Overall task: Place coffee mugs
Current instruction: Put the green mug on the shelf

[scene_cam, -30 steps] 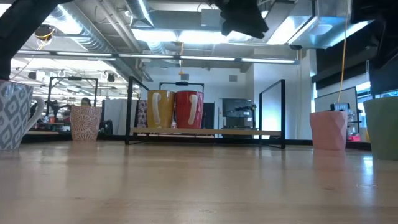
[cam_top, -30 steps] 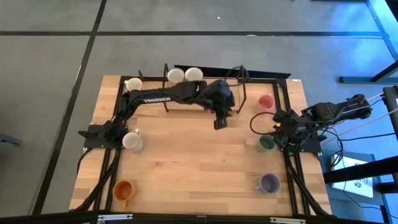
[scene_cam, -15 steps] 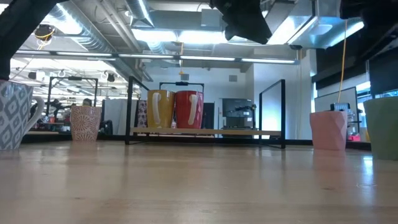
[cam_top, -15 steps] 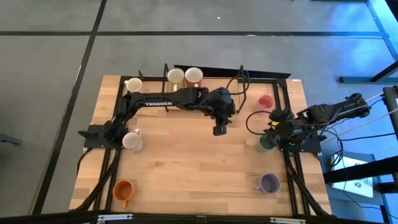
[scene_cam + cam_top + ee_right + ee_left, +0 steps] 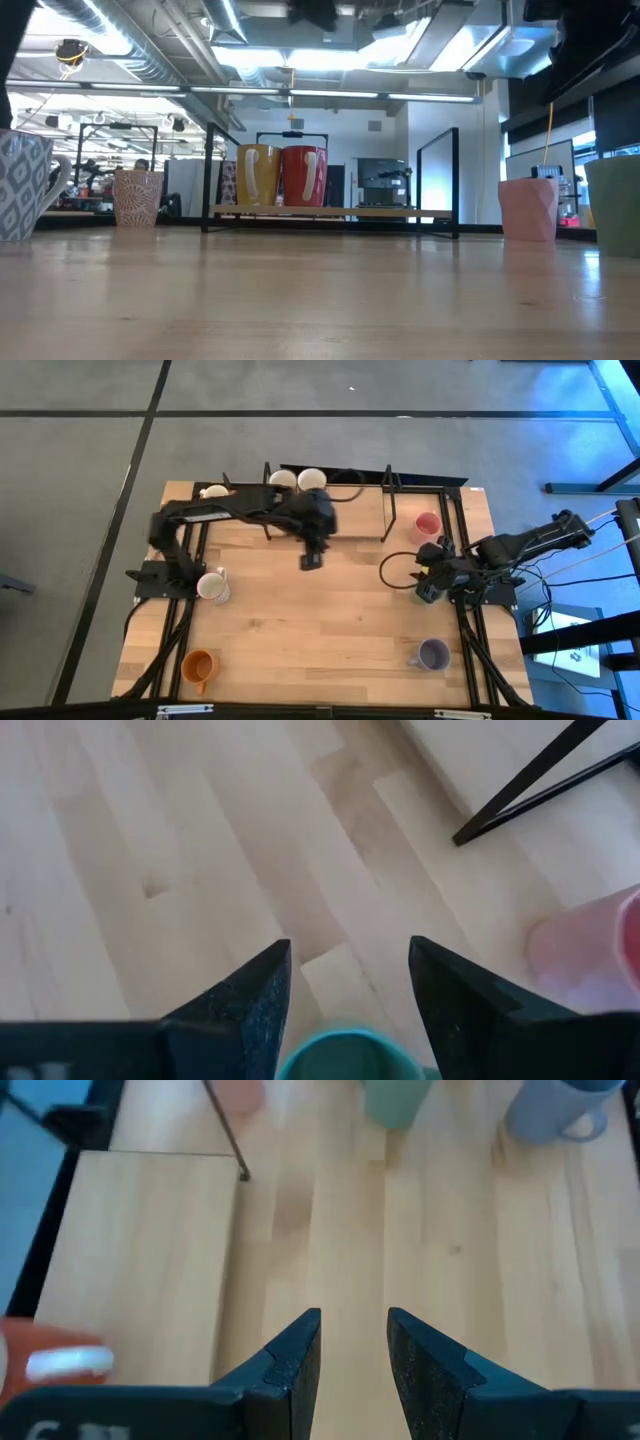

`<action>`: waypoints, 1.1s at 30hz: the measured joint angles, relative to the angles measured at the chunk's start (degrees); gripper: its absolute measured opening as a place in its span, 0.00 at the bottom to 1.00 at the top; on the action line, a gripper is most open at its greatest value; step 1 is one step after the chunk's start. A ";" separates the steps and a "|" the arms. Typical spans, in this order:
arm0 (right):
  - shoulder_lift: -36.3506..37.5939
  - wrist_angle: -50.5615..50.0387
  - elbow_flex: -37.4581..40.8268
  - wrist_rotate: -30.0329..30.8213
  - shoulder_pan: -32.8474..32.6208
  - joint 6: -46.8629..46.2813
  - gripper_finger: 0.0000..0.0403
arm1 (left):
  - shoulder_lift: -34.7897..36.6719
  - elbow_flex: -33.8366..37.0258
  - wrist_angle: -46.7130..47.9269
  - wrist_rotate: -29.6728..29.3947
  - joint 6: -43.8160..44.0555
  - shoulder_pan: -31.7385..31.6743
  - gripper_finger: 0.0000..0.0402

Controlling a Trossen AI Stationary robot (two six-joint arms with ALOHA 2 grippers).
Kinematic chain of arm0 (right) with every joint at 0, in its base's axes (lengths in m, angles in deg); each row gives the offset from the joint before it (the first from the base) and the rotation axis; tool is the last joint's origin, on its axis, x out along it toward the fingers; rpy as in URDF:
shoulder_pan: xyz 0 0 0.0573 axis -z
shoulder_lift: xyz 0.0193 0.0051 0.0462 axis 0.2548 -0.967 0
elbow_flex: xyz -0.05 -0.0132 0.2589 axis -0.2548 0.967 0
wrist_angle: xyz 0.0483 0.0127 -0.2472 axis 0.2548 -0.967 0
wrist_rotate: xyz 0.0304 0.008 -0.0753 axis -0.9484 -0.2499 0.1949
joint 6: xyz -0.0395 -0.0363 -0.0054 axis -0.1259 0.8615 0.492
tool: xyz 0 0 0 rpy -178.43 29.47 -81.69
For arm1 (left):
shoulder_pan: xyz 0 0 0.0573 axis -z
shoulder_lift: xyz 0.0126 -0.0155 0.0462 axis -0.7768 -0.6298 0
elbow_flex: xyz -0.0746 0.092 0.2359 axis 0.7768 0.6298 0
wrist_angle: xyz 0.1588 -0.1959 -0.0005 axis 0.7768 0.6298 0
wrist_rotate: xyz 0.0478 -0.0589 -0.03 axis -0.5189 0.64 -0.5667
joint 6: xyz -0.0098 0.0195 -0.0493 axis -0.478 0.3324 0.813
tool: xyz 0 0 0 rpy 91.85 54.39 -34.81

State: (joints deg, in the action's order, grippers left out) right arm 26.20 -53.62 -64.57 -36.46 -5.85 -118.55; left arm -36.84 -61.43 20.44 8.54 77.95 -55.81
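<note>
My left gripper [image 5: 311, 562] [image 5: 353, 1342] hangs open and empty over bare wood in front of the black rack [image 5: 330, 510]. My right gripper [image 5: 424, 590] [image 5: 348, 982] is open well above the green mug [image 5: 345, 1058] [image 5: 615, 205]; its fingers do not touch the rim. The gripper hides this mug in the high view. The pink mug [image 5: 427, 525] and purple-grey mug [image 5: 433, 653] stand on their bases along the right side. The orange mug [image 5: 199, 665] and a white patterned mug [image 5: 212, 586] stand on the left. A cream mug [image 5: 215, 491] stands at the far left, and two mugs [image 5: 283, 479] [image 5: 312, 479] sit on the rack.
The rack's thin black legs [image 5: 225, 1130] [image 5: 540, 780] stand near both grippers. A black frame [image 5: 462, 610] runs along the table's sides. Cables [image 5: 395, 565] loop beside the right arm. Bare wood [image 5: 320, 630] spans the table's middle and near part.
My left gripper has drawn back from the table's middle toward its left side, staying open. My right gripper has moved toward the table's left side, reaching the spot over the green mug. No mug has moved.
</note>
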 joint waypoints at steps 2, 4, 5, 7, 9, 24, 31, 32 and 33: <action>0.40 -0.06 0.04 0.46 0.01 0.04 0.48 | 4.37 5.45 -1.27 -0.65 2.11 0.00 0.28; 0.73 0.17 -0.06 1.31 0.01 0.00 0.48 | 8.68 11.11 -0.62 -1.72 4.74 0.00 0.28; 0.88 0.15 -0.07 1.57 0.01 -0.01 0.48 | 10.94 13.59 -0.89 -1.92 6.02 -0.02 0.28; 0.69 0.23 -0.05 1.60 0.01 -0.01 0.48 | 15.49 17.95 -0.79 -1.87 8.91 -0.13 0.28; 0.88 0.82 -0.05 1.98 0.01 0.01 0.48 | 19.62 21.67 -0.48 -1.30 11.91 -0.13 0.28; -0.82 12.79 0.01 2.50 -0.01 6.29 0.48 | 30.84 29.85 -1.92 3.58 16.87 3.21 0.28; -1.35 13.16 0.04 -2.14 -0.06 5.38 0.48 | 26.97 29.86 -5.21 1.91 15.16 3.17 0.32; -1.38 13.04 0.04 -3.36 -0.06 4.85 0.48 | 26.06 29.87 -4.97 2.52 15.05 3.13 0.34; -1.43 12.85 0.04 -4.34 -0.06 4.44 0.48 | 25.03 29.83 -5.21 3.31 14.89 3.10 0.35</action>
State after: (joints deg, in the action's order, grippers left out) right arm 24.76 -40.77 -64.54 -40.80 -5.90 -114.11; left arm -11.81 -31.60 15.23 11.84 92.84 -52.71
